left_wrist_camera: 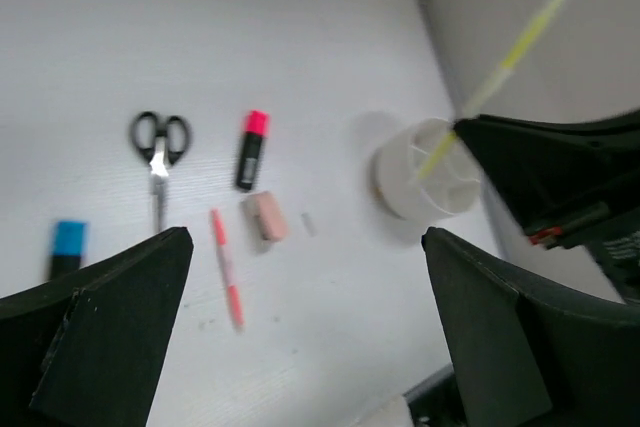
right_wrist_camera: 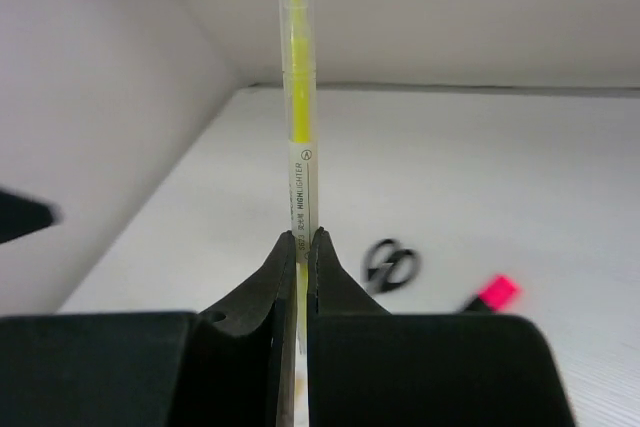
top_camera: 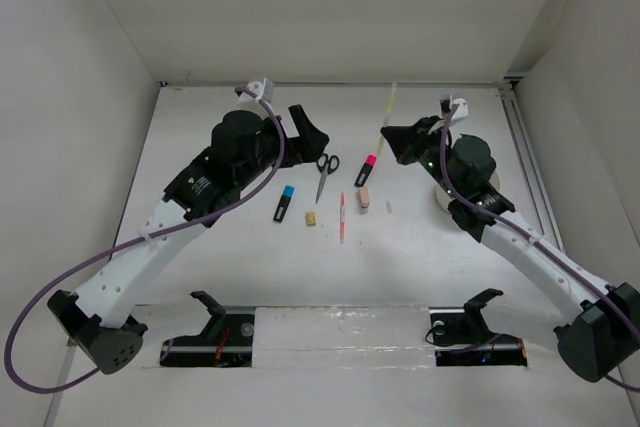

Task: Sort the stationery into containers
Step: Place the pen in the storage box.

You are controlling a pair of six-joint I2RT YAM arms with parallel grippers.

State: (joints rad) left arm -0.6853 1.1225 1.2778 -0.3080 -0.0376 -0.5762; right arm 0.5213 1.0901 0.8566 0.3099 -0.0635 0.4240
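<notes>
Right of the scissors [top_camera: 326, 169] and farther back, the right gripper [right_wrist_camera: 301, 243] is clamped on the pale yellow stick [right_wrist_camera: 298, 127]. The stick is raised at a tilt, and its printed barrel rises from between the fingers.

Left gripper [top_camera: 310, 130]: hovers just left of the scissors' handles, fingers [left_wrist_camera: 120, 307] wide apart, holding nothing.

Lying flat on the table [top_camera: 420, 247]:
- pink-capped marker [top_camera: 367, 169], just right of the scissors
- pink eraser [top_camera: 364, 197], right of the scissors and nearer the arm bases
- thin red pen [top_camera: 342, 215], nearer and slightly right
- tan eraser [top_camera: 311, 218], nearer, just left of the blade tips
- blue-capped marker [top_camera: 285, 204], left and nearer

White tub [left_wrist_camera: 395, 187]: well right of the scissors, largely hidden under the right arm in the top view. The left wrist view shows its inner dividers. Whether the stick's lower end reaches into it cannot be told.
</notes>
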